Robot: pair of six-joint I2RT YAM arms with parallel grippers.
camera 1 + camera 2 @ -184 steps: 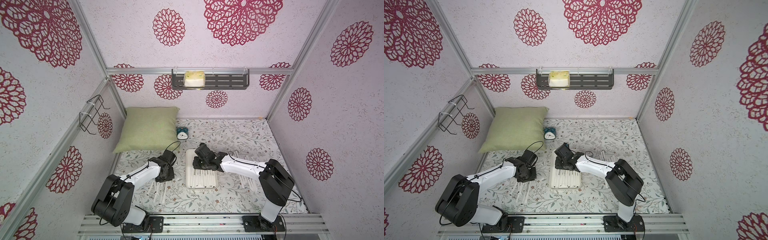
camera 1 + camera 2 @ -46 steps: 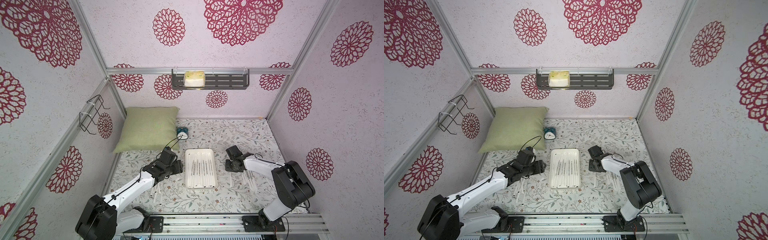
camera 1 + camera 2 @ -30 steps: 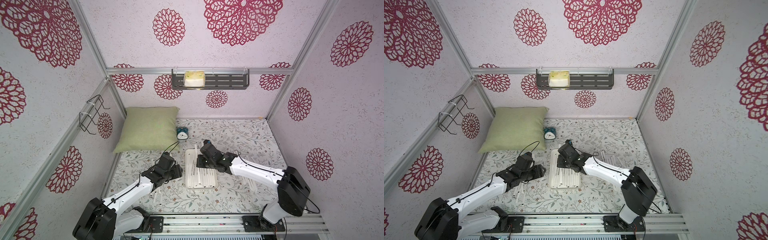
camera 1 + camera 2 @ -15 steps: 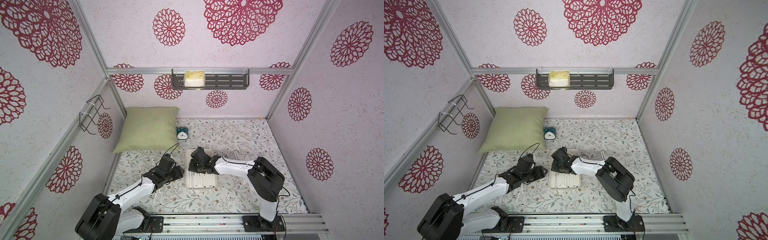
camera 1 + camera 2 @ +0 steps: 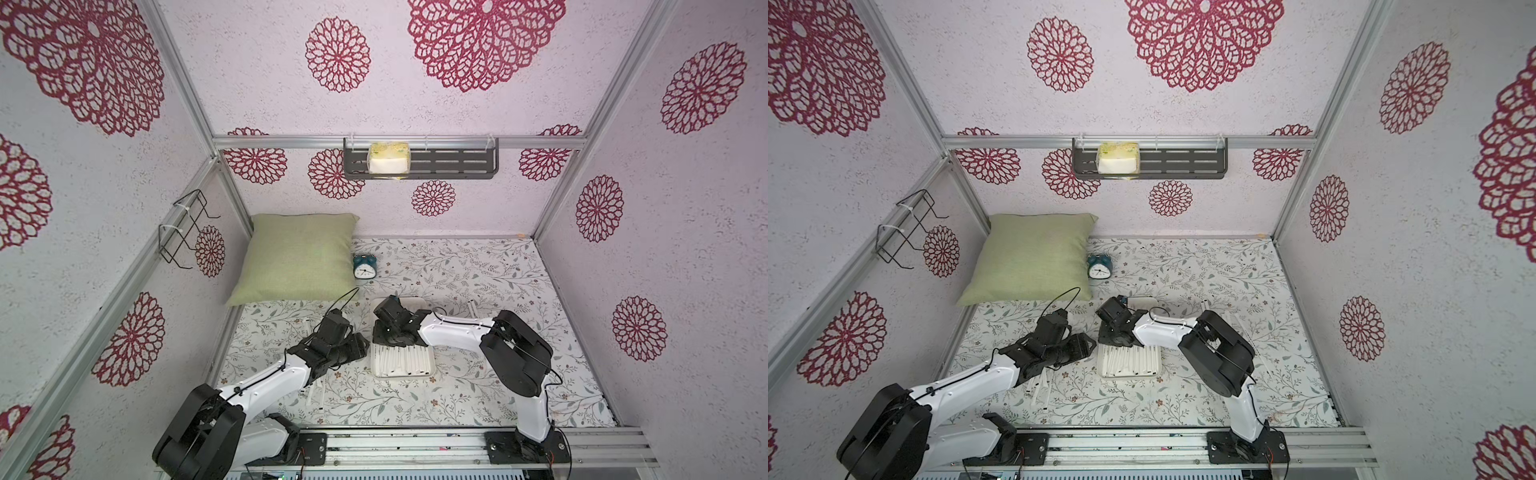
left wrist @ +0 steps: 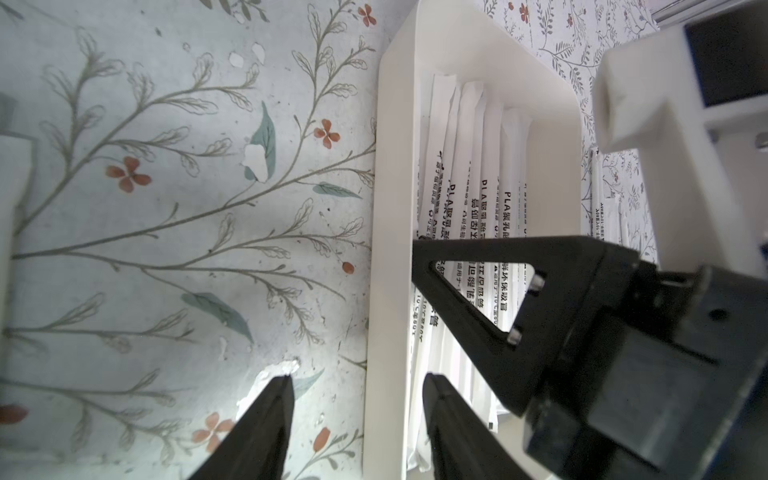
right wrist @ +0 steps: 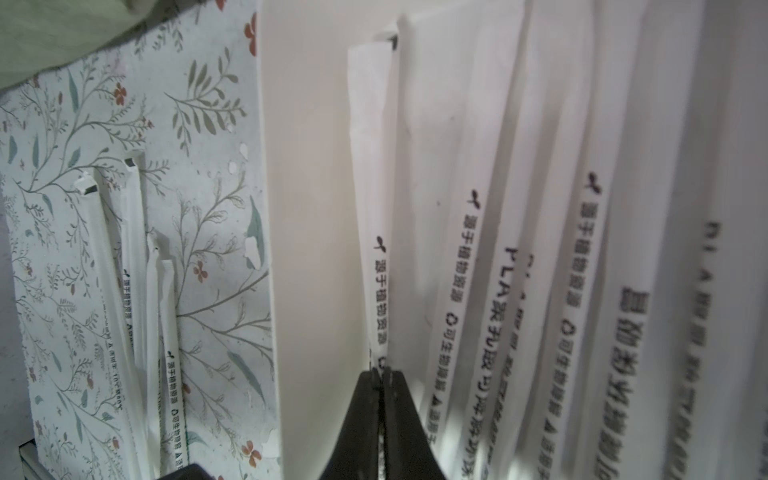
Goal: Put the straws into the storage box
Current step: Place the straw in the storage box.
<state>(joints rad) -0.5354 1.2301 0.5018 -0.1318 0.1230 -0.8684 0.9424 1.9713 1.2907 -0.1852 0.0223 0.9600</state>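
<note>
The storage box is a shallow white tray in mid table, with several white printed straws lying lengthwise in it. My right gripper is low over the box's far left part. In the right wrist view it is shut on one straw that lies along the box floor beside the left wall. My left gripper stands open astride the box's left rim, one finger outside and one inside, touching neither side. More straws lie loose left of the box.
A green pillow and a teal alarm clock sit behind the box. A few straws lie on the floral cloth right of the box. A dark slotted shelf and a wire rack hang on the walls.
My right arm swung from the table right of the box to over it, then sank to its left side with a straw. My left gripper shifted right to the box's rim.
</note>
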